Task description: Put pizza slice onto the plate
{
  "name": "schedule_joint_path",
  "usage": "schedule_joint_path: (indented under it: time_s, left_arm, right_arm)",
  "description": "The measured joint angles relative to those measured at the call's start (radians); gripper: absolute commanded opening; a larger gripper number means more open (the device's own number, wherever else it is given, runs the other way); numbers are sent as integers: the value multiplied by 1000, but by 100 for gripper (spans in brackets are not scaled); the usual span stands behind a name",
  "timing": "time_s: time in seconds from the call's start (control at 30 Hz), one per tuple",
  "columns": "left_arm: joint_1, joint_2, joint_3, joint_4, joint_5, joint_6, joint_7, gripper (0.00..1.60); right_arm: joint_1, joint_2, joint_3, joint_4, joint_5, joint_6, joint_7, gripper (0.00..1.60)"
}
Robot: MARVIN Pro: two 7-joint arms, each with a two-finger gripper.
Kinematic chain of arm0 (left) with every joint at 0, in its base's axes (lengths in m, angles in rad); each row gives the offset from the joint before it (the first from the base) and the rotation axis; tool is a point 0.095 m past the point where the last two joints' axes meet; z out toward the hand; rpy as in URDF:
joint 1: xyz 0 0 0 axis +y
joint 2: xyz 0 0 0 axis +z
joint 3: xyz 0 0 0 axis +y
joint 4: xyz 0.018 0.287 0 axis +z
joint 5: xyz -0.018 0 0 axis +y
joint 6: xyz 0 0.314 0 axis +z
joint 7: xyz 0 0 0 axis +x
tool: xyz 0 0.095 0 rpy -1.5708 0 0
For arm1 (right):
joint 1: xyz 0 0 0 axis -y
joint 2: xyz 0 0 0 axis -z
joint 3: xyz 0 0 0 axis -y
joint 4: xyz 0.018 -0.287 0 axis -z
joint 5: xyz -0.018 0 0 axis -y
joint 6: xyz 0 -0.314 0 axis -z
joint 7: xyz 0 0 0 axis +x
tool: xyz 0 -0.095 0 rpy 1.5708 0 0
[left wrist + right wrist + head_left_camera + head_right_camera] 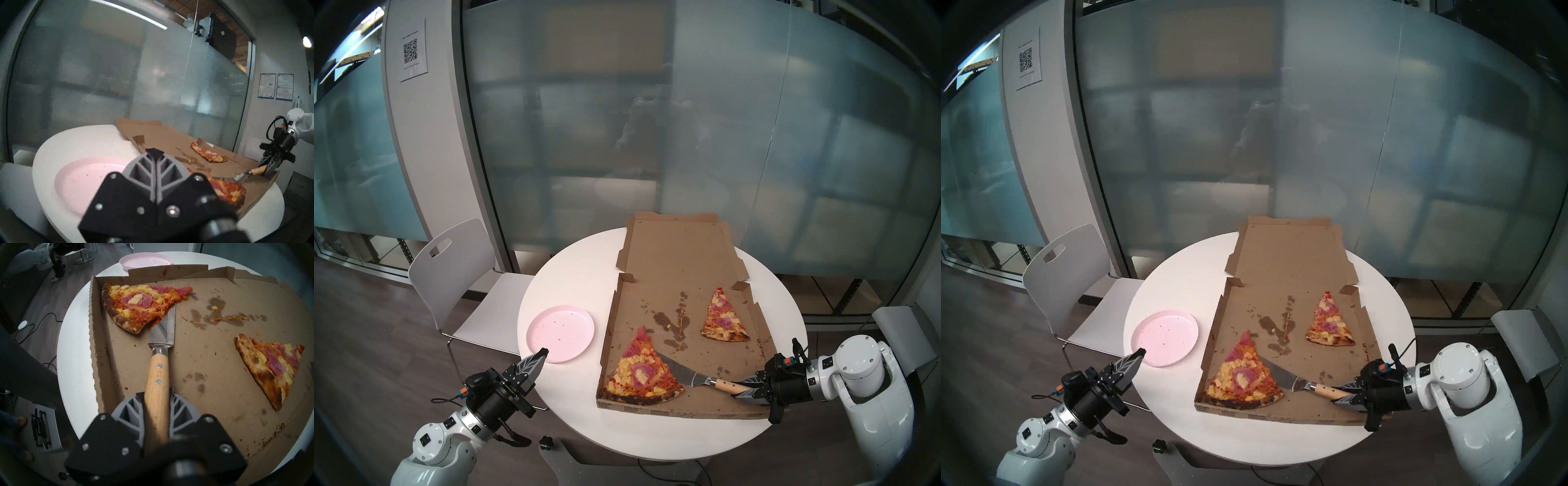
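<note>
The pizza slice [639, 373] with ham, pineapple and a charred crust lies in the near left corner of the open cardboard box [704, 346]. A metal server [682, 371] with a wooden handle has its blade tip tucked under the slice's right edge [163, 317]. My right gripper [742, 386] is shut on the server's handle [157, 387]. The pale pink plate [560, 332] sits on the table left of the box. My left gripper [543, 352] is shut and empty, its tips over the plate's near rim [81, 186].
A smaller slice [723, 317] lies at the box's far right. The box lid [677, 247] lies flat behind. The round white table [572, 271] carries everything. A white chair [456, 271] stands to the left, another chair [901, 325] at the right.
</note>
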Motion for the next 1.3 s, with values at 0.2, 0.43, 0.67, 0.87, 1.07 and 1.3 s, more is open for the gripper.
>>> schedule_joint_path:
  time_s: [0.2,0.43,0.67,0.87,1.07,1.3]
  left_arm:
    - [-13,9,-33,-87,-33,-12,-26,0]
    - [5,17,-58,-183,-65,-10,-53,0]
    - [41,20,-83,-262,-93,14,-65,0]
    - [95,21,-116,-349,-120,62,-67,27]
    - [159,12,-159,-435,-144,124,-43,27]
    - [230,-3,-212,-519,-162,195,-8,70]
  right_arm:
    - [1,1,-4,1,0,0,-5,0]
    - [2,6,1,4,-1,0,-9,0]
    - [3,10,9,7,-1,0,-11,0]
    - [4,13,14,11,-1,0,-11,0]
    - [5,16,15,13,0,0,-9,0]
    - [7,17,15,13,1,0,-5,0]
